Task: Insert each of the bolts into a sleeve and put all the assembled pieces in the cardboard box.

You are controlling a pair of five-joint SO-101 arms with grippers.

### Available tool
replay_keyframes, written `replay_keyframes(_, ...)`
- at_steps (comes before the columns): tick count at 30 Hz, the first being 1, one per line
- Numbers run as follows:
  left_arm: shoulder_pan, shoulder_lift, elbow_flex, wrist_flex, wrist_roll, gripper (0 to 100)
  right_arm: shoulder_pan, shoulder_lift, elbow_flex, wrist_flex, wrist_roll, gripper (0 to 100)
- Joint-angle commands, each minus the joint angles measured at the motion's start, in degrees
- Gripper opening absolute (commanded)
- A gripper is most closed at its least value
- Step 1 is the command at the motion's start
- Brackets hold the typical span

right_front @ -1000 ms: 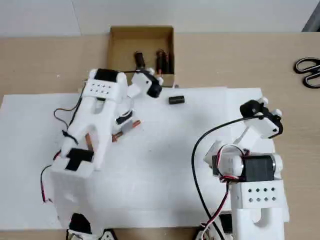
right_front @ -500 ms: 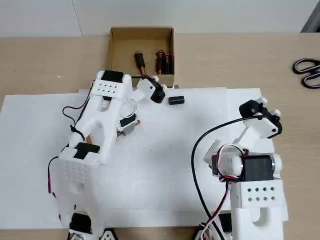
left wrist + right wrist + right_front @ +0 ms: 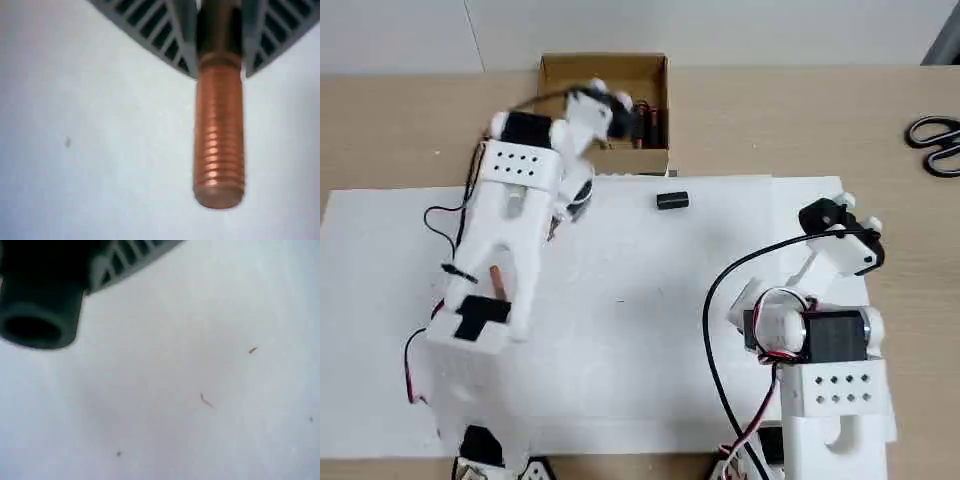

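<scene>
In the left wrist view my left gripper (image 3: 218, 62) is shut on a copper bolt (image 3: 219, 145), whose threaded end sticks out over the white sheet. The high view has the left arm (image 3: 515, 200) stretched toward the cardboard box (image 3: 552, 100), its wrist over the box's front wall. Inside the box lie assembled pieces (image 3: 648, 122). A black sleeve (image 3: 39, 315) sits in my right gripper (image 3: 70, 275), open end outward, just above the sheet. The right arm (image 3: 820, 330) stands at the front right. A loose black sleeve (image 3: 672, 200) lies on the sheet near the box.
Another copper bolt (image 3: 498, 280) lies on the white sheet (image 3: 640, 340) beneath the left arm. Scissors (image 3: 935, 140) rest on the wooden table at the far right. A black cable (image 3: 715, 300) loops beside the right arm.
The left arm took the bolt off the sheet and swung its wrist back over the box's front wall. The right arm has barely moved.
</scene>
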Motion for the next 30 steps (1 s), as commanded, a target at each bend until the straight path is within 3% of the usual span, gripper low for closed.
replay_keyframes(1,-0.79,-4.4,-3.03,0.0,21.63,0,1.89,-1.19,-0.35,-1.1,0.44,0.3)
replay_keyframes(8,-4.22,-2.37,-0.48,0.18,38.42,0,3.74,-1.19,-0.35,-1.01,0.44,0.3)
replay_keyframes(10,-5.27,-2.2,-0.4,0.18,47.3,0,3.74,-1.19,-0.35,-1.01,0.44,0.3)
replay_keyframes(15,-5.8,-2.11,0.48,1.32,77.54,0,3.74,-1.19,-0.35,-1.01,0.44,0.3)
replay_keyframes(19,-4.84,-2.02,1.19,1.32,93.19,0,3.74,-1.19,-0.35,-1.01,0.44,0.3)
replay_keyframes(24,-4.66,-1.93,1.27,0.97,103.65,0,3.74,-1.19,-0.35,-1.01,0.44,0.3)
replay_keyframes(30,-5.01,-1.93,1.27,0.44,104.53,1,3.74,-1.19,-0.35,-1.01,0.44,0.3)
